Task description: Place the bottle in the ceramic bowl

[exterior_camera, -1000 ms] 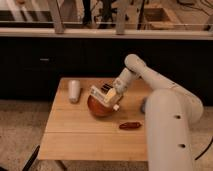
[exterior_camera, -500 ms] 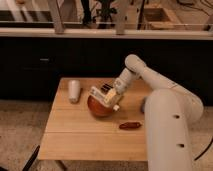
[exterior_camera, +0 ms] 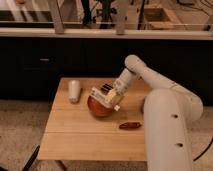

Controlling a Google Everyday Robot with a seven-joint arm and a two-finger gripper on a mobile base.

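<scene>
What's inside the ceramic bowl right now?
The bottle lies across the ceramic bowl at its rim, with the gripper over it. The bowl's interior beneath is covered, so other contents can't be seen.

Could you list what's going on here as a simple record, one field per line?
surface: wooden table
tool: above the ceramic bowl, at the end of the white arm
bottle: at the tool, over the bowl's rim
white cylinder: left of the bowl
dark red oblong thing: right of the bowl, nearer the table's front edge

pincer (exterior_camera: 111, 96) over ceramic bowl (exterior_camera: 98, 108): blurred | bottle (exterior_camera: 104, 97): outline unclear | bowl interior: hidden
</scene>
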